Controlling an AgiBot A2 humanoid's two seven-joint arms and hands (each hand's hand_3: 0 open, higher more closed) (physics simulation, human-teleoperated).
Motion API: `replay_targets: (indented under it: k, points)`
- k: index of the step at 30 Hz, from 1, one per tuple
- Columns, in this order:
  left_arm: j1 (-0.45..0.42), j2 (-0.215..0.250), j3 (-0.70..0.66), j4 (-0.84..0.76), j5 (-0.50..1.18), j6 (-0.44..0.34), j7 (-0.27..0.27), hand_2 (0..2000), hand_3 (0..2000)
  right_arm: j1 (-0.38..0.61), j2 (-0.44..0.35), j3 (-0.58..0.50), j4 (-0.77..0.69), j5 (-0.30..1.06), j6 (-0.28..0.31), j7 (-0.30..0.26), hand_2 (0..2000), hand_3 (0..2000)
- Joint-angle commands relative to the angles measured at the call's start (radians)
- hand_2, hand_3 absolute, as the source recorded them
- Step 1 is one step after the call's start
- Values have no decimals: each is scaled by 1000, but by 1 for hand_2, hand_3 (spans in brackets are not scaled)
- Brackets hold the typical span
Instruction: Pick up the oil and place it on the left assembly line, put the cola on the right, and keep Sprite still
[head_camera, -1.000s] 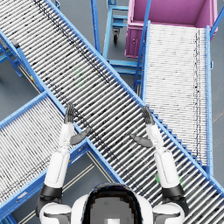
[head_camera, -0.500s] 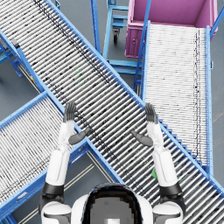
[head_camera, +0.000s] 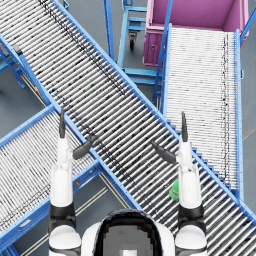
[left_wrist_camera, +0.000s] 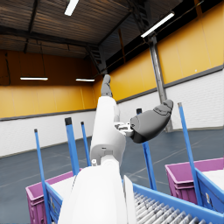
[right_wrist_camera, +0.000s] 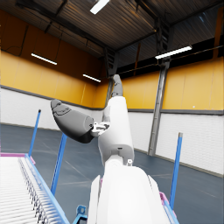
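Note:
Neither oil nor cola shows in any view. A small green object (head_camera: 174, 190), perhaps the Sprite, peeks out from behind my right forearm on the diagonal roller conveyor (head_camera: 115, 105); most of it is hidden. My left hand (head_camera: 66, 141) is raised over the conveyor's left rail, fingers straight and thumb out, holding nothing. My right hand (head_camera: 176, 145) is raised over the rollers in the same pose, also empty. The left wrist view shows the left hand (left_wrist_camera: 131, 120) against the hall wall, and the right wrist view shows the right hand (right_wrist_camera: 94, 120) likewise.
A second roller line (head_camera: 200, 95) runs up the right to a pink bin (head_camera: 195, 25). A lower roller line (head_camera: 25, 175) lies at the left. Blue frame posts (head_camera: 109, 22) stand between the lines, with grey floor below.
Both hands have moved apart and turned edge-on, with the forearms now standing straighter. The green object now shows more beside my right forearm.

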Motion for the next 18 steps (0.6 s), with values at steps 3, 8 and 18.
replay_targets:
  k: [3,8,18]
  points:
    - [44,2,-71,-4,7,0,0,0,0,66,-7,-88,12,7,0,0,0,0]
    - [63,2,-116,-3,10,0,0,0,0,91,-4,-160,6,10,0,0,0,0]
    - [46,8,-147,-10,10,0,0,0,0,74,-8,-208,-5,10,0,0,0,0]
